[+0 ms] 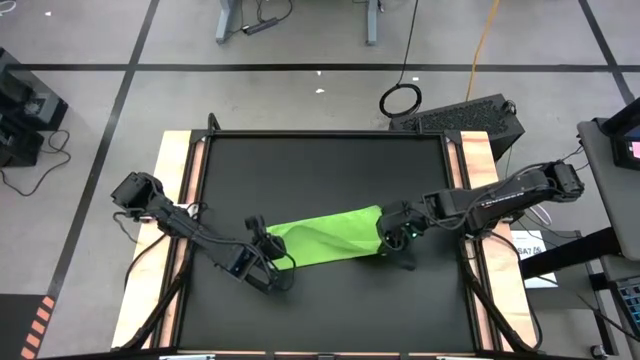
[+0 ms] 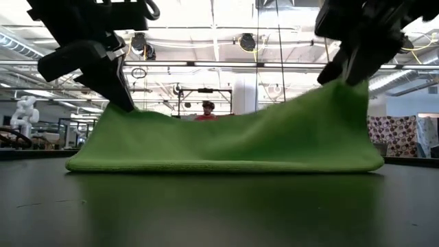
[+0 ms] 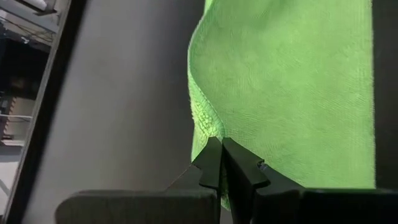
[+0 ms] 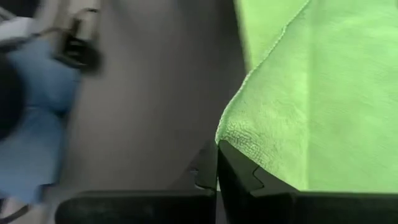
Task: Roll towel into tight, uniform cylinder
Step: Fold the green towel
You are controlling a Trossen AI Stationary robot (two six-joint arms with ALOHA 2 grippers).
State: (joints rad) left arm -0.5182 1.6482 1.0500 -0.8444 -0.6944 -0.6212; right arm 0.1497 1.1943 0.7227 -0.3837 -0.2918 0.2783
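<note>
Black-matted counter [image 1: 320,300] carrying the towel [image 1: 325,238], its near fold resting flat. Left hand [image 1: 262,243] and right hand [image 1: 395,232] each pinching an upper corner, lifting the far edge, probably for tensioning before rolling.

towel [image 1: 325,236] on the mat [image 1: 320,160], between left pincer [image 1: 268,240] and right pincer [image 1: 388,232].

Person [image 2: 207,108] behind towel [image 2: 226,140] mostly hidden; both arms cut off at low view's top edge
</note>
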